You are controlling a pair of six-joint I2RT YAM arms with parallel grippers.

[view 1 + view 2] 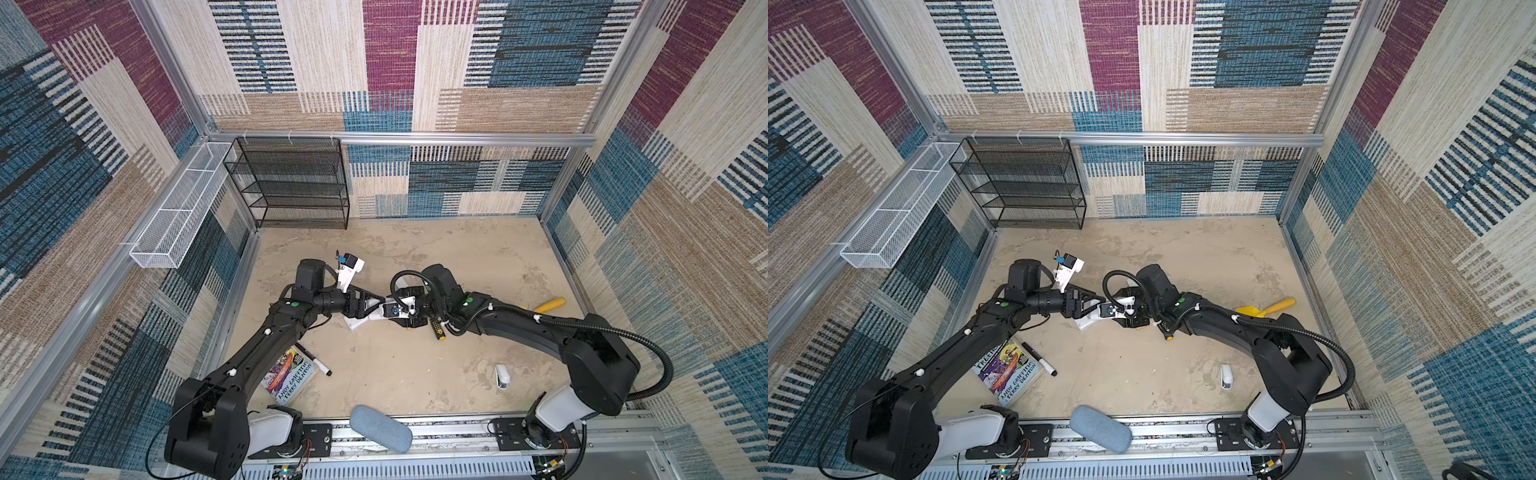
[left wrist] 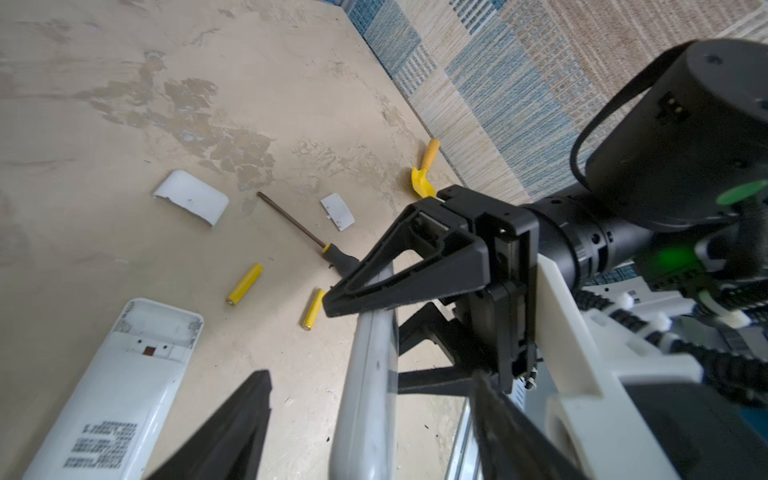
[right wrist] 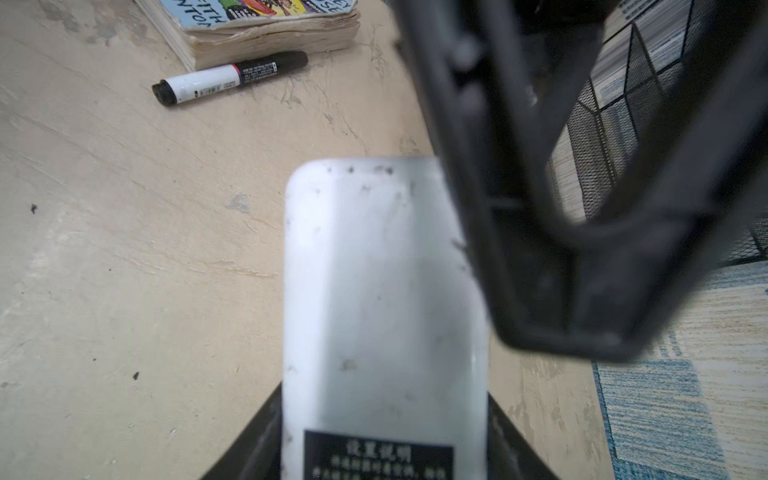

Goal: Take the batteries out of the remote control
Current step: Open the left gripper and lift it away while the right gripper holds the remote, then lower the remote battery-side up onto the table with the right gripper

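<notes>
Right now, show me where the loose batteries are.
In the left wrist view, two batteries lie on the table between the opened remote and the screwdriver.

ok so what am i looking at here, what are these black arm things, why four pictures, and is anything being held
Those are two black robot arms, each ending in a two-fingered gripper. Two pictures look down from one overhead camera pair; the other two come from a camera on each wrist. The right gripper clamps a long white plastic remote control; the left gripper stands open either side of it. On the beige table lie a second white remote with its open battery bay looking empty, two yellow cylindrical batteries, two loose white plastic covers, a black-and-yellow-handled screwdriver, a yellow scoop, a colourful paperback book and a black-and-white marker.
</notes>
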